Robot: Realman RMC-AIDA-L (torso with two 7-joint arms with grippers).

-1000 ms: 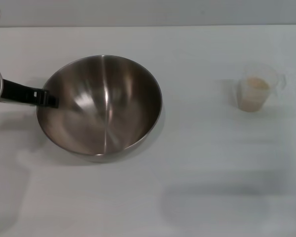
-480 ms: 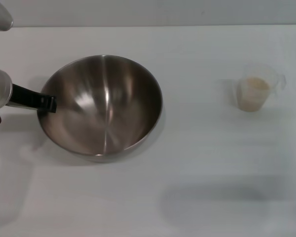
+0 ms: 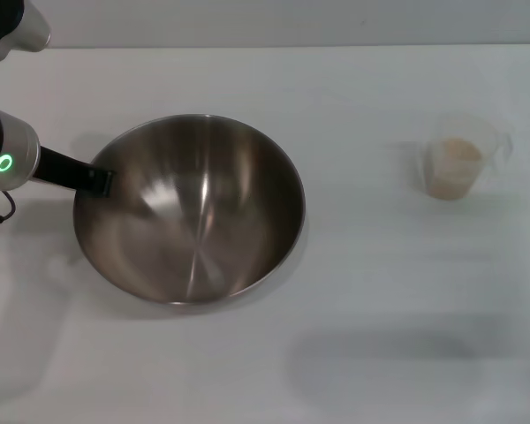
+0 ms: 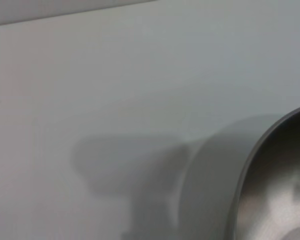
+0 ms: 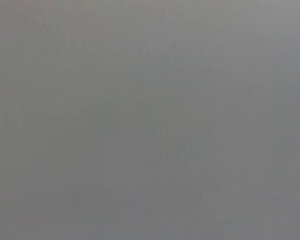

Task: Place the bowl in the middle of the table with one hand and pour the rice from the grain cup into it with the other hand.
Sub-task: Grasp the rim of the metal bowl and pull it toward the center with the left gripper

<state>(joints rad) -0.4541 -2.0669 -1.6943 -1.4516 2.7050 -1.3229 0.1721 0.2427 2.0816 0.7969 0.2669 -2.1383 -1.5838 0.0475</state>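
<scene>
Far left: left pincer clamped on the left rim of the bowl, bowl left of the table middle. Next move, likely: slide right. Far right: grain cup partly full of rice, well apart. Right pincer out of sight, surely nearer that cup

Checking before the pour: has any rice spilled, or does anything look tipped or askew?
Nothing stands out. The rice is all inside the upright grain cup, none on the table. The bowl is empty, with the left end effector at its rim.
</scene>
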